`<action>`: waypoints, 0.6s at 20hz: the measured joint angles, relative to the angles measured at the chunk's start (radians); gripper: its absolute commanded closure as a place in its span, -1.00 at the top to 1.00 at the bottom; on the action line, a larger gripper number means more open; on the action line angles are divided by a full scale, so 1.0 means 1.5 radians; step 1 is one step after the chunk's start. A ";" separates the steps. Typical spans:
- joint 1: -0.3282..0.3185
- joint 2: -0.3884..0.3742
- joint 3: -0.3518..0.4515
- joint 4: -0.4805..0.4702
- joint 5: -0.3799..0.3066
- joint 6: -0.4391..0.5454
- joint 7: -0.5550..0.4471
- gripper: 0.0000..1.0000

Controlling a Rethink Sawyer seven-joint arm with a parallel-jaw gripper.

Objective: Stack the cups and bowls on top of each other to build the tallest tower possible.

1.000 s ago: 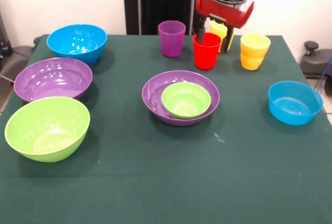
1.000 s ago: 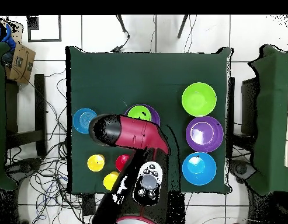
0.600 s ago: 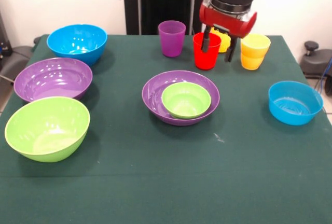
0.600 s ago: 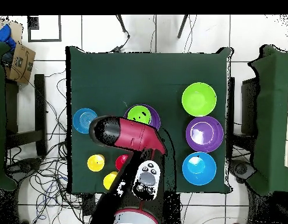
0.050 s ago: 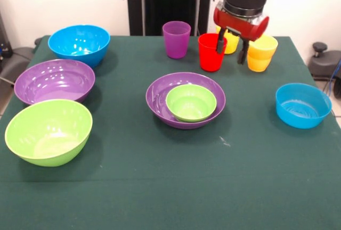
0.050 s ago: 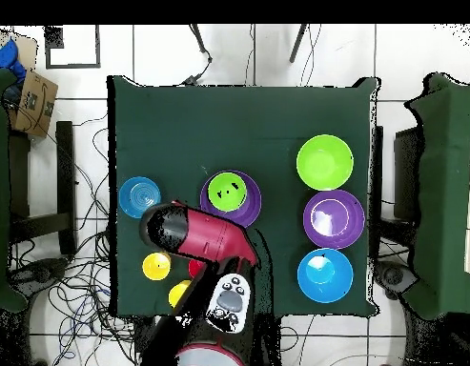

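Note:
My gripper (image 5: 232, 50) hangs open at the table's far side, between the red cup (image 5: 211, 52) and the two stacked yellow cups (image 5: 261, 52). Its finger on the left in the front view overlaps the red cup's right rim; whether they touch I cannot tell. A single yellow cup (image 5: 229, 41) stands behind the fingers, and a purple cup (image 5: 176, 39) stands left of the red one. Mid-table, a small green bowl (image 5: 191, 102) nests in a large purple bowl (image 5: 160, 99). In the overhead view the arm (image 6: 205, 238) hides the gripper and part of the red cup.
On the left stand a large blue bowl (image 5: 79, 43), a large purple bowl (image 5: 54, 81) and a lime green bowl (image 5: 48, 131). A small blue bowl (image 5: 302, 105) sits at the right. Overhead, these are the lime green bowl (image 6: 324, 162), purple bowl (image 6: 333, 218) and blue bowl (image 6: 325, 275).
In the front view the gripper has slid right, from over the red cup to the gap between it and the stacked yellow cups. No cup or bowl has moved.

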 measured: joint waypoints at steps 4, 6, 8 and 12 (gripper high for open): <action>0.014 -0.006 0.000 0.009 0.001 0.003 0.003 1.00; 0.019 -0.008 0.000 0.010 0.001 0.008 0.003 1.00; 0.019 -0.008 0.000 0.010 0.001 0.010 0.003 1.00; 0.019 -0.008 -0.002 0.011 0.001 0.010 0.003 1.00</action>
